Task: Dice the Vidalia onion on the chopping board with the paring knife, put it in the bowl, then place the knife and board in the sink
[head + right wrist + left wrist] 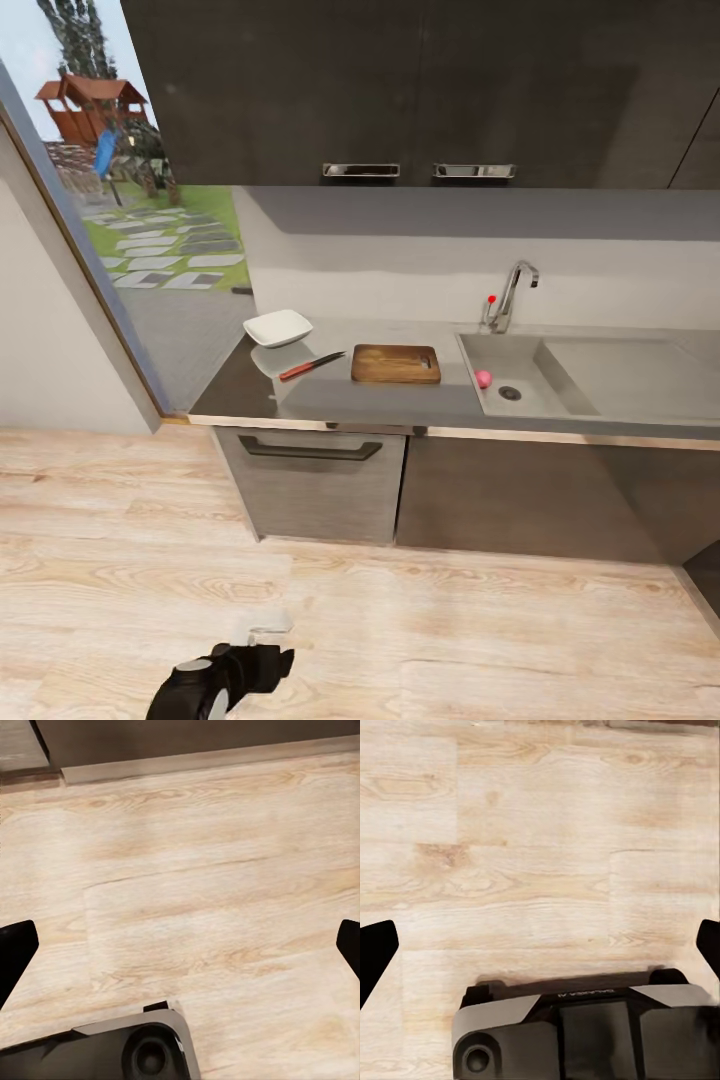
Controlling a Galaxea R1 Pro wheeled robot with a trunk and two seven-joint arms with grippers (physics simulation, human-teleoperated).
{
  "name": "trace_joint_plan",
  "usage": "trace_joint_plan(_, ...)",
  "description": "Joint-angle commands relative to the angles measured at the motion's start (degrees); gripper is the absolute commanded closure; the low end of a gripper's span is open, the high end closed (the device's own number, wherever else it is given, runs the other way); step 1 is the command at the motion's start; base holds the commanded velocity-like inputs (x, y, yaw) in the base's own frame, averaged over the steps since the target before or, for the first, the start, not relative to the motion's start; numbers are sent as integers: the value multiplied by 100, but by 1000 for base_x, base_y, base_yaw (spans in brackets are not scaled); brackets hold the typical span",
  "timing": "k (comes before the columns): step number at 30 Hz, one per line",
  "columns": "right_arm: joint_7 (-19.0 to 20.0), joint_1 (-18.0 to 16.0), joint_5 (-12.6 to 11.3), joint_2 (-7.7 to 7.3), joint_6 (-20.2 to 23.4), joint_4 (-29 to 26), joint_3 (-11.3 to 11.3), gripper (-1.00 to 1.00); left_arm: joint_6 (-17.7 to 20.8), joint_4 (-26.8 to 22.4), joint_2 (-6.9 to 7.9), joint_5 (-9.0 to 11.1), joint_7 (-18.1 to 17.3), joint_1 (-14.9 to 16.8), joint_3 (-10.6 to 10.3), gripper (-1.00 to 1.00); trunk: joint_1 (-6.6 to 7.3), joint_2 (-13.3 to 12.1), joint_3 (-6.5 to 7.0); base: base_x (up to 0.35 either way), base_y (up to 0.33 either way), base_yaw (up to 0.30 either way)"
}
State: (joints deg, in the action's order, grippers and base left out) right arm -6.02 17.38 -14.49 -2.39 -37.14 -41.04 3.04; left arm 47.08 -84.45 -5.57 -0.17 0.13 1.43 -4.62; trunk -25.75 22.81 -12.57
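Note:
The dark-grey countertop [340,402] is some way ahead in the head view. On it sit the white bowl [277,327] at the left, then the red-handled paring knife [311,366], then the brown chopping board [396,363]. To the right, the grey sink [560,352] holds a small pink round onion [483,379] beside the drain, under the chrome faucet [510,295]. My left arm [225,680] hangs low over the floor, far from the counter. The left gripper [540,952] and right gripper [180,952] are both open and empty, facing the wooden floor.
Dark wall cabinets [420,90] hang above the counter, and grey base cabinets with a dark bar handle [310,450] stand below. A tall window [130,200] is on the left. Light wooden floor [400,630] lies between me and the counter. My grey base [585,1027] shows below the grippers.

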Motion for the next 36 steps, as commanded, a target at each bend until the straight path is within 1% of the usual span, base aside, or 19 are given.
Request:
trace_joint_plan(1, -56, 1, -2, -7, -5, -10, 32, -100, 168, -104, -35, -10, 0, 52, -6, -100, -3, 11, -11, 0, 0, 0)
trace_joint_plan(4, -52, 2, -1, -7, -4, -10, 37, -100, 724, -353, -178, -10, 6, 580, -59, -100, -3, 11, -11, 0, 0, 0)
trace_joint_plan(5, -55, 2, -1, -7, -4, -8, 37, -100, 900, -412, -248, -6, 14, 1132, -179, -100, -3, 11, -11, 0, 0, 0)
trace_joint_plan(6, -55, 2, -1, -7, -4, -8, 37, -100, 926, -418, -263, -5, 16, 1256, -214, -100, -3, 11, -11, 0, 0, 0)
trace_joint_plan(7, -55, 0, -1, -7, -4, -6, 37, -100, 972, -426, -287, 2, 21, 1534, -286, -100, -3, 11, -11, 0, 0, 0)
trace_joint_plan(8, -55, 0, -1, -7, -4, -5, 37, -100, 989, -426, -296, 10, 23, 1692, -316, -100, -3, 11, -11, 0, 0, 0)
trace_joint_plan(9, -56, -1, -1, -7, -4, -3, 35, -100, 1018, -410, -308, 27, 27, 2059, -358, -100, -3, 11, -11, 0, 0, 0)
trace_joint_plan(10, -56, -2, -1, -7, -4, -3, 36, -100, 1033, -388, -313, 34, 30, 2267, -374, -100, -3, 11, -11, 0, 0, 0)
trace_joint_plan(11, -57, -1, -1, -7, -4, -2, 37, -100, 1061, -291, -322, 47, 33, 2702, -395, -100, -3, 11, -11, 0, 0, 0)
trace_joint_plan(12, -57, 1, -1, -7, -4, 3, 35, -100, 1085, 26, -331, 60, 36, 3332, -414, -100, -3, 11, -11, 0, 0, 0)
trace_joint_plan(13, -57, -2, -1, -9, -4, 7, 33, -100, 1100, 461, -336, 76, 38, 3867, -426, -100, -3, 11, -11, 0, 0, 0)
trace_joint_plan(14, -54, -2, -1, -8, -4, 9, 34, -100, 1103, 595, -335, 80, 39, 4012, -429, -100, -3, 11, -11, 0, 0, 0)
trace_joint_plan(16, -56, -3, -1, -8, -4, 10, 35, -100, 1110, 720, -333, 88, 34, 4137, -438, -100, -3, 11, -11, 0, 0, 0)
trace_joint_plan(19, -54, 0, -1, -7, -4, 10, 36, -100, 1118, 798, -330, 93, 18, 4215, -558, -100, -3, 11, -11, 0, 0, 0)
trace_joint_plan(22, -53, 0, -1, -7, -4, 11, 34, -100, 1123, 792, -313, 94, 4, 4251, -959, -100, -3, 11, -11, 0, 0, 0)
trace_joint_plan(24, -54, 1, -1, -7, -4, 11, 37, -100, 1122, 729, -302, 91, 3, 4260, -1146, -100, -3, 11, -11, 0, 0, 0)
trace_joint_plan(26, -54, 0, -1, -7, -4, 10, 38, -100, 1121, 650, -293, 89, 4, 4264, -1249, -100, -3, 11, -11, 0, 0, 0)
trace_joint_plan(31, -51, -1, -1, -7, -4, 10, 39, -100, 1120, 535, -281, 88, 4, 4268, -1334, -100, -3, 11, -11, 0, 0, 0)
trace_joint_plan(36, -49, 1, -1, -4, -4, 9, 39, -100, 1120, 500, -272, 88, 4, 4269, -1352, -100, -3, 11, -11, 50, -60, 0)
